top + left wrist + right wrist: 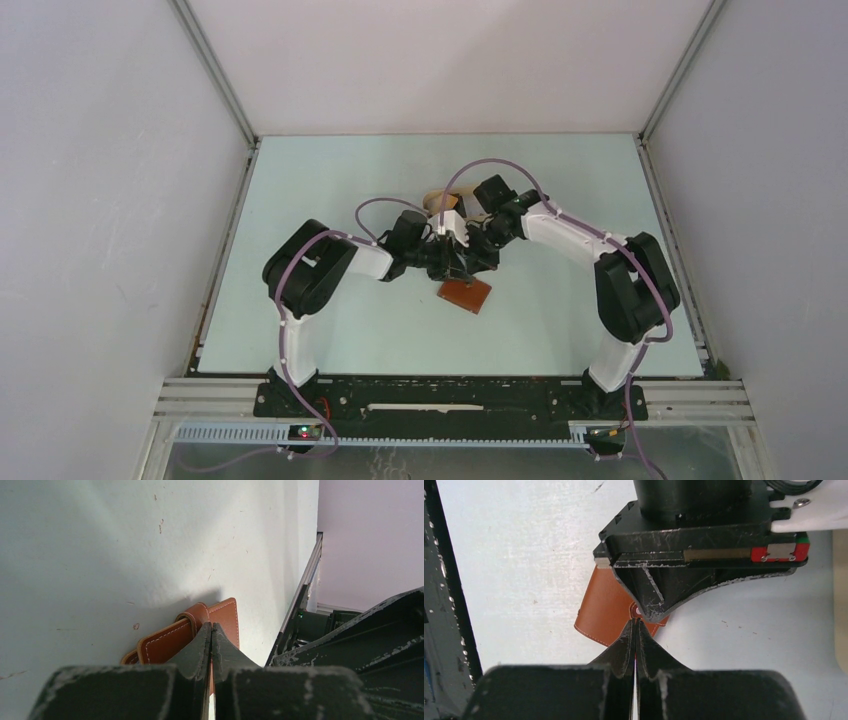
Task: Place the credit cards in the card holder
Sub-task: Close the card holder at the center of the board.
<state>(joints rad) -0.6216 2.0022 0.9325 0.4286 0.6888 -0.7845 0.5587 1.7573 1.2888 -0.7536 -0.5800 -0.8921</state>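
Observation:
The card holder (467,295) is a reddish-brown leather wallet lying closed on the table in front of both grippers. In the left wrist view the card holder (165,642) shows its stitched strap, and my left gripper (212,626) is shut with its tips right over it. In the right wrist view the card holder (604,607) shows its snap tab (640,611). My right gripper (636,622) is shut with its tips well above the card holder, facing the left gripper (649,607). I see nothing pinched in either. No credit cards are in view.
A tan tray (436,199) lies just behind the grippers, mostly hidden by the arms; its edge shows in the right wrist view (842,605). The two arms (340,262) (575,232) meet over the table's middle. Walls and rails bound the table (300,190).

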